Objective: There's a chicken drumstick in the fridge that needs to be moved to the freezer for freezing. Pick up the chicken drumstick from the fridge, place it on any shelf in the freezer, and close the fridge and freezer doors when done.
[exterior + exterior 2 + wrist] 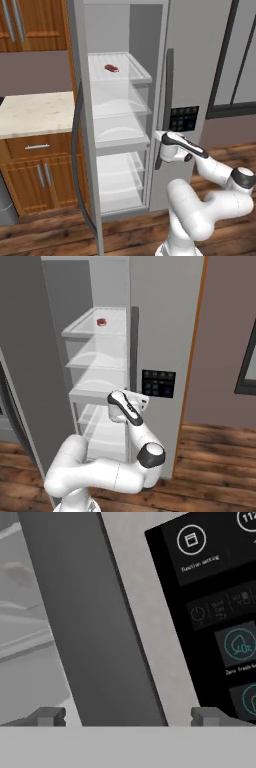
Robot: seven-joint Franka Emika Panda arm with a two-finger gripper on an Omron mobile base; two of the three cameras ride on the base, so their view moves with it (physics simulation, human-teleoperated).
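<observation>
Wooden plank floor (60, 232), brown wooden cabinets (35, 175), pale stone counter (30, 112), dark-framed window (235, 65)

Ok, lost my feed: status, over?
Gripper jaws open, astride bar handle of closed door, beside control panel. Other door open; small red piece on top clear shelf, too small to name. Nothing in the way.

The open grey-walled compartment with clear shelves (120, 107) offers free entry from the front. The closed light grey door (192, 75) blocks the right side. Its dark vertical bar handle (95, 637) stands between the spread dark fingertips (47, 716).
</observation>
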